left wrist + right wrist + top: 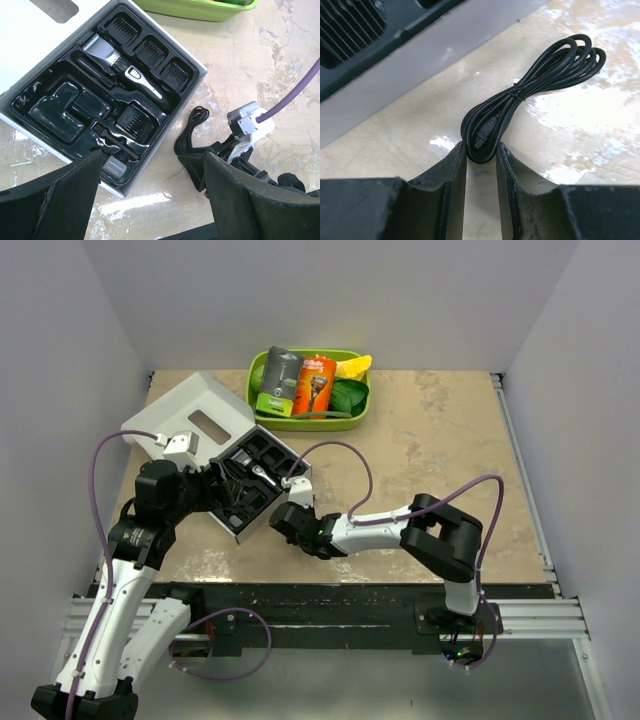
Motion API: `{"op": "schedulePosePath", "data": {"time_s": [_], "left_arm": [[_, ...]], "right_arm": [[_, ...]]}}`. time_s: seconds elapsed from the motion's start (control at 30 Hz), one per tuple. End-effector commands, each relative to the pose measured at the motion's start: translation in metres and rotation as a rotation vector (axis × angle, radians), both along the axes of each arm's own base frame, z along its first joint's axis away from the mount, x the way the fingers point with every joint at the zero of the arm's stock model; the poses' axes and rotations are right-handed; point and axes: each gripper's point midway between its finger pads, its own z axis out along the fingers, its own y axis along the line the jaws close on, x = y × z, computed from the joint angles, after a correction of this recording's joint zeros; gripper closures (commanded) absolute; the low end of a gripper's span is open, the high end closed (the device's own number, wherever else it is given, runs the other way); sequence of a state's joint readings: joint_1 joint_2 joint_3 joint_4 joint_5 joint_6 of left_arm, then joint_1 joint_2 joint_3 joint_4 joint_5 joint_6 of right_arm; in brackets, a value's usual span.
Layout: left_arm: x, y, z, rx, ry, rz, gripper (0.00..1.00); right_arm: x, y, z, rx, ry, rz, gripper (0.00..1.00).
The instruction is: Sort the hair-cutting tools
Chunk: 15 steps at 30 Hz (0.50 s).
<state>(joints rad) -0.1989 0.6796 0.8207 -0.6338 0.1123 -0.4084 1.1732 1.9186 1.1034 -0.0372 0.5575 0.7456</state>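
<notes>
Right wrist view: the right claw [481, 150] pinches one end of the coiled black cable [555, 70]; left claw [152, 160] gapes wide.

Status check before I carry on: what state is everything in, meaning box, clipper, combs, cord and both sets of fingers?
Box: open, lid folded back.
Clipper: lying in its tray slot.
Guide combs: seated in tray pockets.
Cord: coiled and tied, on the table beside the box.
Left fingers: open, holding nothing.
Right fingers: closed on the cord's near end.
</notes>
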Motion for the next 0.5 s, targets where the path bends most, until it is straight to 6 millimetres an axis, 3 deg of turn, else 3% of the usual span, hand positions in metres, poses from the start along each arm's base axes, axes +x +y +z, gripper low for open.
{"op": "schedulePosePath", "data": {"time_s": [0.0,0.2,0.47], "left_arm": [[-0.001,-0.004,0.009,-0.019,-0.021,-0.018,0.14],[-0.001,-0.004,0.009,-0.02,-0.022,-0.018,0.14],[-0.001,-0.003,0.014,-0.019,-0.031,-0.012,0.14]], "right_arm": [[-0.004,-0.039,-0.008,-0.131,-0.017,-0.022,0.97],[-0.009,-0.04,0.022,-0.106,-0.06,0.02,0.96],[-0.027,-0.006,0.089,-0.055,-0.125,0.122,0.95]]}}
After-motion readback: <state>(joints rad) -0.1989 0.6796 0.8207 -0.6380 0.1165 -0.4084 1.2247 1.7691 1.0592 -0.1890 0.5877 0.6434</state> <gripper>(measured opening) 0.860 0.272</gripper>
